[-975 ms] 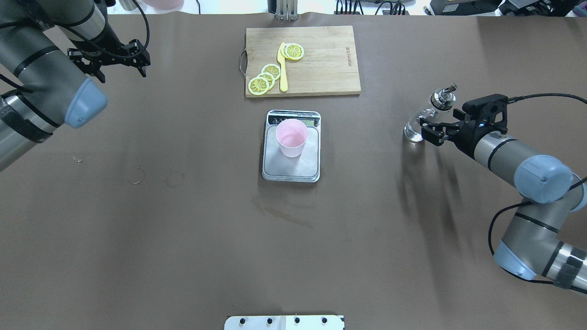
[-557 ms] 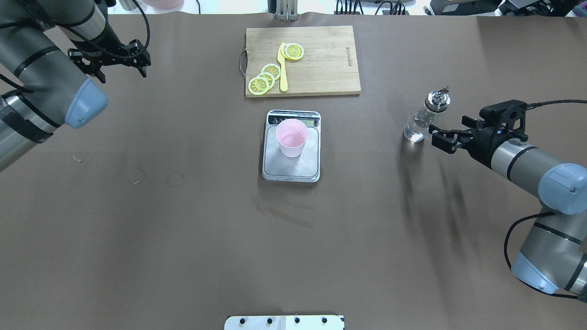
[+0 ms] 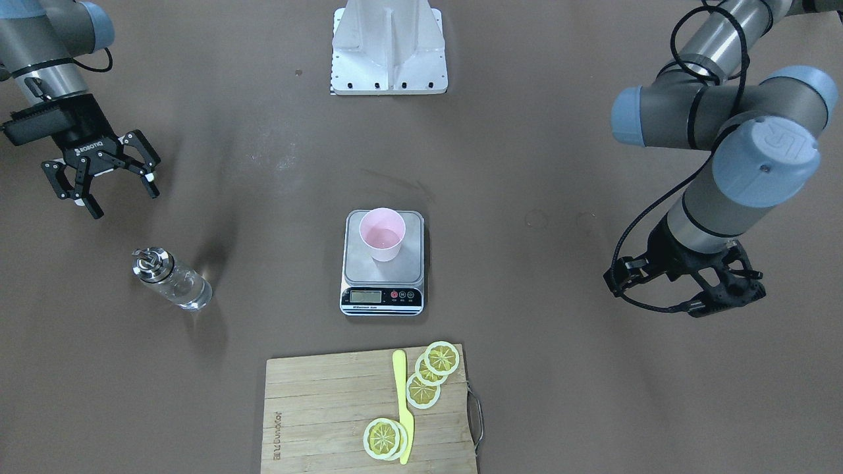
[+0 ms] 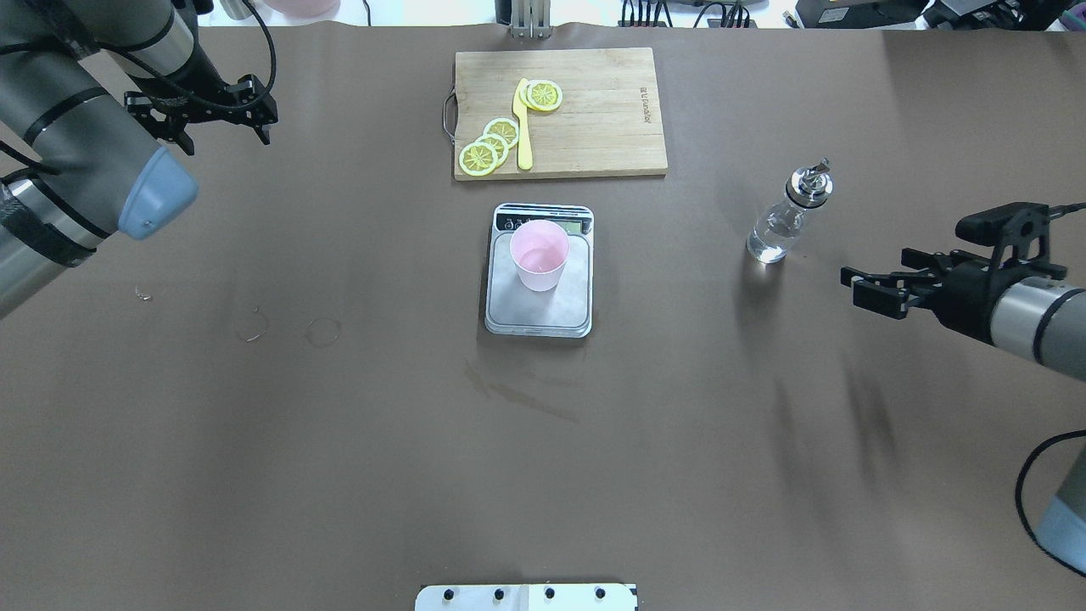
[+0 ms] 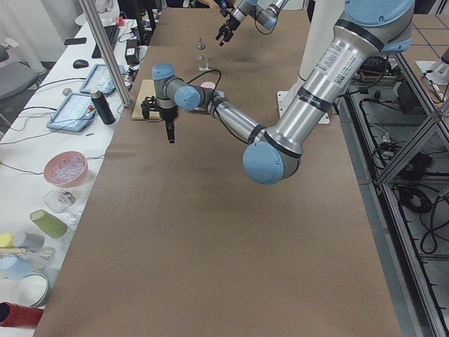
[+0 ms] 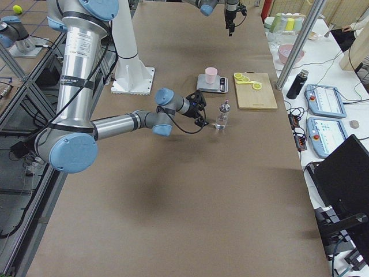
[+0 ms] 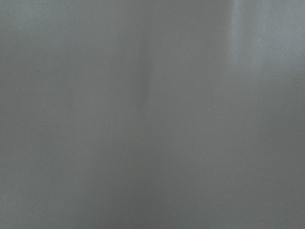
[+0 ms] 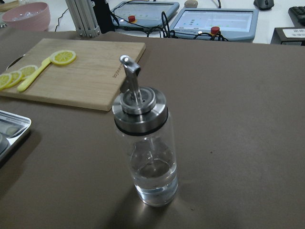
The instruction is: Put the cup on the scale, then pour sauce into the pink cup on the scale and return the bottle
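The cup [image 4: 540, 255] stands upright on the scale [image 4: 543, 312] in the middle of the worktop [image 4: 339, 424], toward the display end of the platform. The bottle [image 4: 785, 219] stands upright on its own, out toward the worktop's right end and touching nothing.

The right claw [image 3: 124, 201] hangs near the bottle but clear of it, on the side nearer the robot's edge. In the overhead view we see this claw almost edge-on. The front-facing view shows its fingers [image 3: 80, 191] spread wide with nothing between them.

The left claw [image 4: 227, 142] hangs by the far left corner of the worktop. From overhead its two prongs look spread and empty. Its own wrist camera gives us only a grey blur.

The right wrist camera shows what the wide views do not: the sauce [image 8: 155, 179] sits low in the glass, under a shiny metal cap [image 8: 140, 107] with an upright spout.

The scale's display [image 3: 367, 296] and buttons read plainly only in the front-facing view, and from overhead the cup partly hides that strip. We cannot tell from any view whether the cup holds liquid.

At the middle of the far edge lies a wooden board [image 4: 594, 127] with lemon slices [image 4: 502, 131] and a yellow knife [image 4: 523, 136].
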Controlling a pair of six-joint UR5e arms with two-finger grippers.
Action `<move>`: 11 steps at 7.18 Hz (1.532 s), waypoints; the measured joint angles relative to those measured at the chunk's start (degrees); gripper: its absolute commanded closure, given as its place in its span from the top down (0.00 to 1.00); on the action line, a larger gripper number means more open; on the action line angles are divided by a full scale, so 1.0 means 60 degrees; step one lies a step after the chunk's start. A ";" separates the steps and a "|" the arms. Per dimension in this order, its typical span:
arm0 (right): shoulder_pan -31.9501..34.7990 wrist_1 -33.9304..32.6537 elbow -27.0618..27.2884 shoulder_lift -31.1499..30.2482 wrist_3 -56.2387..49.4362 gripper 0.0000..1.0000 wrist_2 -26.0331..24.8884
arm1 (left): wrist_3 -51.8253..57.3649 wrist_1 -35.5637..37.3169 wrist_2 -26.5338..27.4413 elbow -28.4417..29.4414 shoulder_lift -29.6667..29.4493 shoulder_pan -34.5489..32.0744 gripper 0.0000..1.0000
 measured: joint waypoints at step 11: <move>0.7901 -0.8676 -0.2943 0.0989 -0.7634 1.00 0.8157 | 0.8442 0.2093 -0.1023 -0.0518 0.2450 -0.4511 0.98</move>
